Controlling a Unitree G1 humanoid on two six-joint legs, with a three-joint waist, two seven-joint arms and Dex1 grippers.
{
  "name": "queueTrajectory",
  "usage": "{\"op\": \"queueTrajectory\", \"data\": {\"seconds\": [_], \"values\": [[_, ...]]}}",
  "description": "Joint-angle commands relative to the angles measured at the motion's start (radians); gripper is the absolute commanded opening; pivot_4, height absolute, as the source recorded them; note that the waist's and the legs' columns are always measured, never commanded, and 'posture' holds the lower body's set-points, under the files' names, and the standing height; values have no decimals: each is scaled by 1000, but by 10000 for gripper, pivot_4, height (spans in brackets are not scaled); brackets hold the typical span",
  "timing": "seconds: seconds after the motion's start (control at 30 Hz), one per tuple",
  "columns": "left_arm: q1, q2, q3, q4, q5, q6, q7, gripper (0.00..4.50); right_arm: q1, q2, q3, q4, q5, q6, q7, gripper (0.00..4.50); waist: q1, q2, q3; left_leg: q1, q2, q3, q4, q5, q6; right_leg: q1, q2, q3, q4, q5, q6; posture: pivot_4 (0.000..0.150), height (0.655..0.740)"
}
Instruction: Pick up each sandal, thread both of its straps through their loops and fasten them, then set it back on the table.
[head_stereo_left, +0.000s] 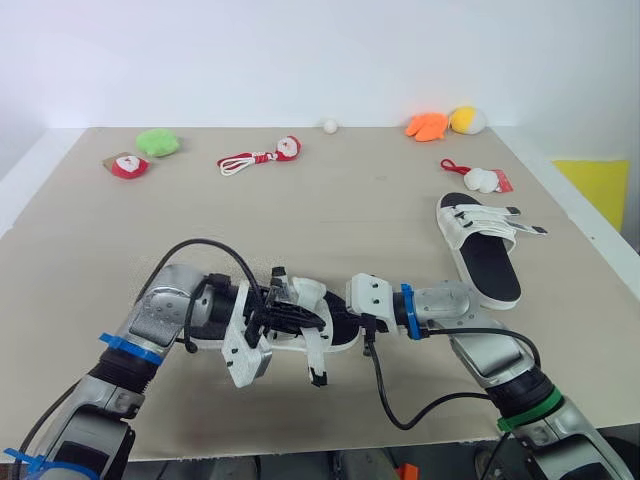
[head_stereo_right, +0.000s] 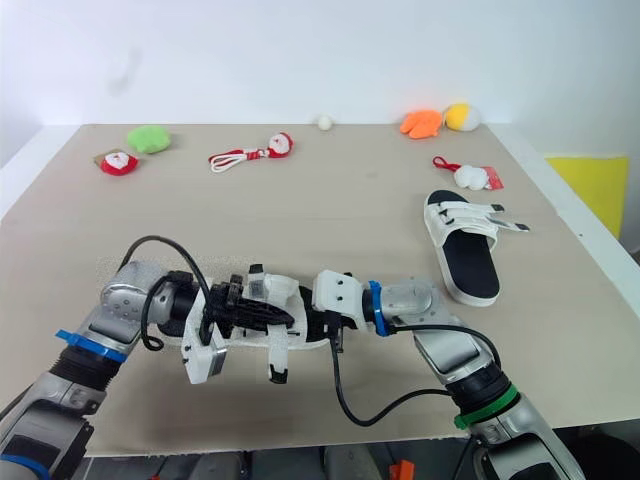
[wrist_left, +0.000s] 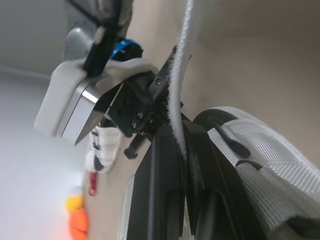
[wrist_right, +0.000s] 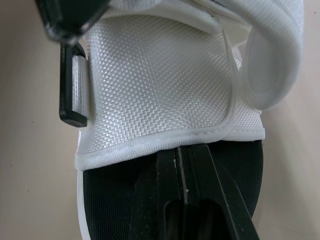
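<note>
A white sandal with a black footbed (head_stereo_left: 322, 330) lies on the table near its front edge between both grippers. My left gripper (head_stereo_left: 281, 312) is shut on one of its white straps (wrist_left: 176, 95), which runs up between the black fingers (wrist_left: 160, 190). My right gripper (wrist_right: 183, 154) is shut, lying on the footbed with its tips tucked under the edge of the white mesh upper (wrist_right: 160, 85). The held strap's free end with a black tip (head_stereo_left: 316, 366) is on the sandal's near side. The second sandal (head_stereo_left: 482, 246) lies flat at the right, its straps loose and spread.
Small toys line the far side: a green plush (head_stereo_left: 158, 142), a red pouch (head_stereo_left: 127, 165), a red-and-white corded toy (head_stereo_left: 262, 156), a white ball (head_stereo_left: 329, 125), orange (head_stereo_left: 427, 125) and yellow (head_stereo_left: 466, 120) plushes. A red-and-white toy (head_stereo_left: 482, 179) lies behind the second sandal.
</note>
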Motion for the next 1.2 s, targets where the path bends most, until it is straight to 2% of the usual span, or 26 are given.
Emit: {"op": "queueTrajectory", "data": {"seconds": [0.03, 0.2, 0.27, 0.3, 0.37, 0.57, 0.73, 0.87, 0.93, 0.97, 1.03, 1.13, 1.2], "values": [[16, 37, -31, -8, -23, 7, 40, 9762, 25, -17, 43, 60, -55, 36, 7, 0, 0, 0, 0, 0, 0, 0, 0, 0, 0, 0, 0, 0, 0, 0, 0, 1500, 7400], [87, 110, -45, -115, -127, 119, 71, 31786, 36, -17, 42, 48, -50, 40, 3, 0, -2, 2, -1, 0, 0, 0, 0, 0, 1, 0, 0, 0, 0, 1, 1, 1500, 7400], [114, 147, -24, -158, -171, 181, 82, 42005, 44, -18, 43, 45, -50, 38, 1, 0, -2, 3, -2, 1, 0, 0, -1, -1, 1, 0, 0, 0, 0, 1, 2, 1500, 7400], [130, 168, -8, -185, -204, 241, 88, 44527, 48, -18, 43, 42, -50, 38, 0, 0, -2, 3, -2, 1, 1, 0, -1, -1, 1, 0, 0, 0, 0, 1, 2, 1500, 7400], [161, 201, 26, -241, -271, 363, 110, 44527, 53, -19, 42, 38, -50, 39, -2, 0, -2, 4, -2, 1, 1, 0, -1, -1, 1, 0, 0, -1, 0, -1, 0, 1500, 7400], [301, 325, 133, -521, -616, 943, 188, 44527, 75, -26, 42, 19, -47, 41, 4, 0, -2, 3, -2, 0, 1, 0, -2, -1, 1, -1, 0, -1, 0, -2, -2, 1500, 7400], [368, 447, 226, -641, -1050, 1453, 241, 44527, 64, -21, 50, 26, -46, 38, 16, 0, -3, 3, -1, 1, 2, -1, -4, -1, 1, -1, 0, -3, 0, -4, -3, 1500, 7400], [430, 525, 300, -641, -1308, 1716, 222, 44527, 61, -19, 54, 30, -47, 35, 21, 0, -4, 2, 0, 1, 2, 0, -4, -3, 3, -2, 0, -3, 0, -5, -5, 1500, 7400], [461, 585, 353, -619, -1530, 1871, 197, 44527, 61, -23, 54, 29, -46, 35, 26, 0, -3, 1, 1, 0, 3, -1, -5, -3, 3, -3, 1, -4, 1, -6, -6, 1500, 7400], [480, 601, 369, -620, -1546, 1908, 176, 44527, 61, -25, 54, 29, -45, 35, 29, 0, -3, 1, 1, 0, 3, -1, -5, -3, 3, -3, 1, -4, 1, -6, -7, 1500, 7400], [514, 618, 362, -642, -1473, 1935, 138, 44527, 62, -29, 53, 26, -46, 35, 34, 0, -3, 2, 1, 1, 3, 0, -5, -3, 3, -4, 1, -4, 1, -7, -7, 1500, 7400], [511, 568, 289, -666, -1362, 1950, 175, 44527, 61, -31, 51, 27, -47, 36, 37, 0, -3, 3, 1, 1, 2, 0, -5, -4, 3, -4, 0, -4, 1, -8, -8, 1500, 7400], [483, 519, 244, -657, -1365, 1999, 218, 44527, 58, -29, 50, 28, -47, 39, 36, 0, -2, 3, 1, 1, 2, 0, -5, -4, 2, -3, 0, -4, 1, -8, -8, 1500, 7400]]}}
